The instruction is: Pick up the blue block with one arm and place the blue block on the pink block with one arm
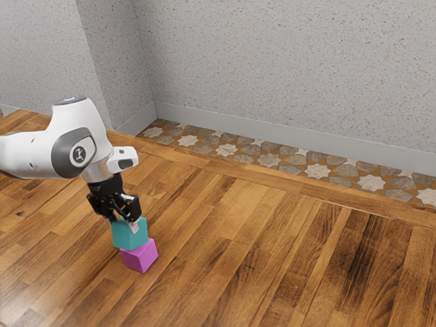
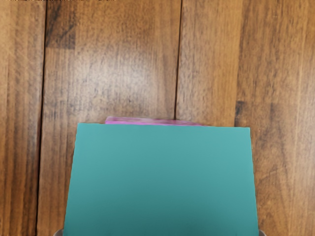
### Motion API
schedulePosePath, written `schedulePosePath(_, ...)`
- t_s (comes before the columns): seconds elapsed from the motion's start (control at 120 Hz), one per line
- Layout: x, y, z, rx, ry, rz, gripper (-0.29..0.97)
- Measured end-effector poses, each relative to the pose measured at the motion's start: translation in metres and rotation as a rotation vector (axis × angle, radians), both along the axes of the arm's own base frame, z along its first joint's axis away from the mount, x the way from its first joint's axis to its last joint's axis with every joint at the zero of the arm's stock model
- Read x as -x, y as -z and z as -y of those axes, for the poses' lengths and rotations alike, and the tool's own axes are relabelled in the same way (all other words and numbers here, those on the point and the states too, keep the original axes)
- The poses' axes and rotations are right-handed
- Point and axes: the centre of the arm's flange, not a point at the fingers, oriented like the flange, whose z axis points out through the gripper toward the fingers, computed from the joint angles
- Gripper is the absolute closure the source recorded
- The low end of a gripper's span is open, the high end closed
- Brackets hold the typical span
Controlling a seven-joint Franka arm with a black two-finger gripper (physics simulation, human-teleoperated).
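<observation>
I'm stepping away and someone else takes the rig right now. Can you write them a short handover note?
Gripper: shut on the blue block, gripping it from above.
Blue block: directly over the pink block, at or just above its top; I cannot confirm contact.
Pink block: on the wooden surface, with a thin edge peeking past the blue block in the wrist view.
Done: the blue block is picked up and aligned over the pink one.
Left: seat it, open the gripper, lift clear.
</observation>
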Motion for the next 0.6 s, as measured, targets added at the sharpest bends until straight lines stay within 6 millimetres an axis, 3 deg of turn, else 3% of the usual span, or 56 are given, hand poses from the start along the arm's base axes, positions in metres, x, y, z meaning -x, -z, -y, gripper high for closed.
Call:
schedulePosePath(0.5, -0.0079, -0.0002, 0.0046, -0.021, -0.02, 0.028, 0.29)
schedulePosePath(0.6, -0.0081, 0.0002, 0.0046, -0.021, -0.021, 0.028, 0.21)
